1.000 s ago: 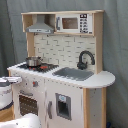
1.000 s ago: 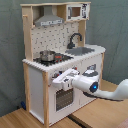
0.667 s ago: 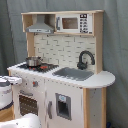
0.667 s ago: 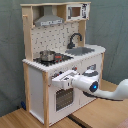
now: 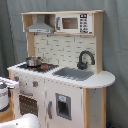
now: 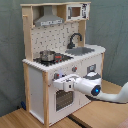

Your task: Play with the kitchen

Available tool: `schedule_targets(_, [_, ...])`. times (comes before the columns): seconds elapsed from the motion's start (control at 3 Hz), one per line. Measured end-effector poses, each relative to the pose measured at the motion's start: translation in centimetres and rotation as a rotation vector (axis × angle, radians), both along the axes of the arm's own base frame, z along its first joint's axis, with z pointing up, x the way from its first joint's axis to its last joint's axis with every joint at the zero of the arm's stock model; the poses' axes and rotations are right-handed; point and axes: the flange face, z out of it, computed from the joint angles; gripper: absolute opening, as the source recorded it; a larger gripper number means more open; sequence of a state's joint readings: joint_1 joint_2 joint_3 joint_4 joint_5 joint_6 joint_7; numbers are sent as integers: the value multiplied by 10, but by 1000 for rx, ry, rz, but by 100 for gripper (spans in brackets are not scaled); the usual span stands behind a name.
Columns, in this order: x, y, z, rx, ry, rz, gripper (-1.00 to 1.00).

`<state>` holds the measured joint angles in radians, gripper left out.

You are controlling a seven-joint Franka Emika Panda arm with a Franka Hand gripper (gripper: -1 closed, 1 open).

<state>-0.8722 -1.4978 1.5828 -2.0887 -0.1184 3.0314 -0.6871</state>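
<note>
White-and-wood unit: the large white and light-wood toy play kitchen (image 6: 65,65) stands on a wooden floor before a grey curtain in both exterior views; smooth painted panels, pale timber posts.
Hood: grey wedge-shaped extractor hood (image 6: 48,20) at the upper left in the second exterior view, set over the hob as in a real kitchen.
Pot: small shiny steel pot (image 6: 47,54) sits on the black hob (image 6: 58,58), on the rear left ring, upright.
Knobs: round grey knobs with red marks (image 6: 75,69) on the front rail below the hob; detail too soft to say more.
Oven: white door with a dark ribbed window (image 6: 63,100), closed as far as can be judged.
Claw: the white robot arm's claw (image 6: 58,82) reaches in from the second exterior view's right and sits against the front just above the oven door, likely there to work the handle or a knob; whether it is open or closed cannot be told.
Faucet: black curved faucet (image 5: 85,59) arches over the grey rectangular sink (image 5: 73,73) sunk in the white worktop (image 5: 102,79).
Microwave: white-fronted microwave (image 5: 73,23) with dark window, on the upper shelf.
</note>
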Motion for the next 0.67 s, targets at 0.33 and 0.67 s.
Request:
schedule_targets(0.33, [-16,0,-5,67,8,-23,100])
schedule_targets(0.67, [-39,-4,-22,101,28,-32,100])
